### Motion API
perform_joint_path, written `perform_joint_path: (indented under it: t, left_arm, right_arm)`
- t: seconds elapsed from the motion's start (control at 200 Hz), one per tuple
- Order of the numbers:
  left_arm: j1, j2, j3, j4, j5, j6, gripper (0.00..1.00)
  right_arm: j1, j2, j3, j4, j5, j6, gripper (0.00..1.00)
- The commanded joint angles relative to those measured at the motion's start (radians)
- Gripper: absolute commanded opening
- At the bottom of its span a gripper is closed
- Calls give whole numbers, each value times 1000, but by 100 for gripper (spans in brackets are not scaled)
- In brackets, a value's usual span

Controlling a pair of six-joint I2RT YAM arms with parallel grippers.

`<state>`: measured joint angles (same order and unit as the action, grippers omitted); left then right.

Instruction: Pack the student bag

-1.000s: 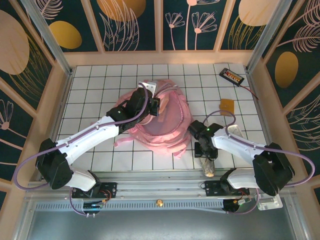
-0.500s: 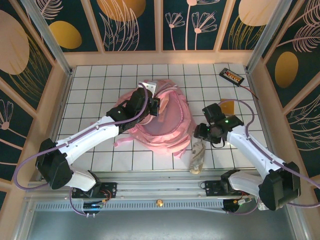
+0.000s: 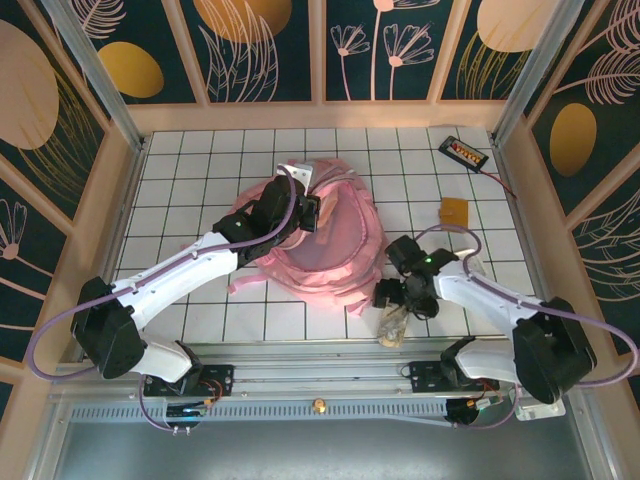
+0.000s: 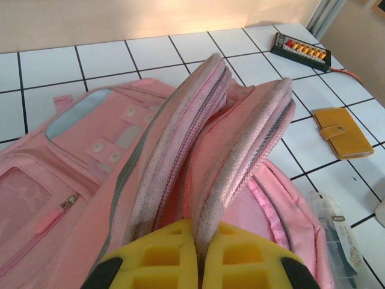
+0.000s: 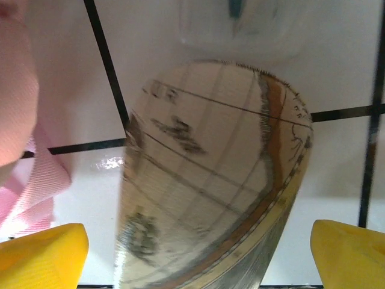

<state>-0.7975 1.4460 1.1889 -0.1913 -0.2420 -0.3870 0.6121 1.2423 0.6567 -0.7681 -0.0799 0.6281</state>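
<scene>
Currently left gripper point(image 4: 199, 248) clamps the student bag point(image 4: 90, 150) at its mouth; right gripper point(image 5: 198, 256), jaws spread, straddles the pouch point(image 5: 210, 162), not yet packed.

White arms point(image 3: 180, 272) — black joints point(image 3: 110, 335) (purple cables point(image 3: 30, 350)), yellow claws point(image 4: 200, 256).

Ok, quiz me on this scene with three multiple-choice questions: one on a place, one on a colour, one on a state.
1. Where is the flat mustard-yellow wallet relative to the soft pink fabric backpack?
A) inside it
B) on the white tiled table, to its right
C) under it

2. What colour are the left gripper pads?
A) yellow
B) blue
C) black

3. How is the right gripper?
A) shut on the wallet
B) shut on a strap
C) open over the beige map-print pouch

Answers: 1 B, it lies on bare tile; 2 A, yellow foam clamps the backpack's rim; 3 C, its pads stand wide apart, one on each side of the pouch.
</scene>
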Motion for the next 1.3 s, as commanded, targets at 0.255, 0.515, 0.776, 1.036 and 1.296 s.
perform_joint_path:
  t: [0.255,0.515,0.776,1.036,1.296]
  left_arm:
    - [8,-42,18,35,-11,-3,0]
    - [8,-38,34,33,-4,-5,0]
    - [8,-39,44,44,12,-16,0]
    - [9,-29,58,42,28,-33,0]
    - [8,-42,49,61,20,-47,0]
  right_arm:
    - [41,47,15,53,62,52,55]
    - [1,-103,169,-53,47,24,54]
    - [-188,-221,271,209,-266,58,55]
    - [-187,-34,234,716,-397,356,55]
    - [-142,238,245,943,-431,485,55]
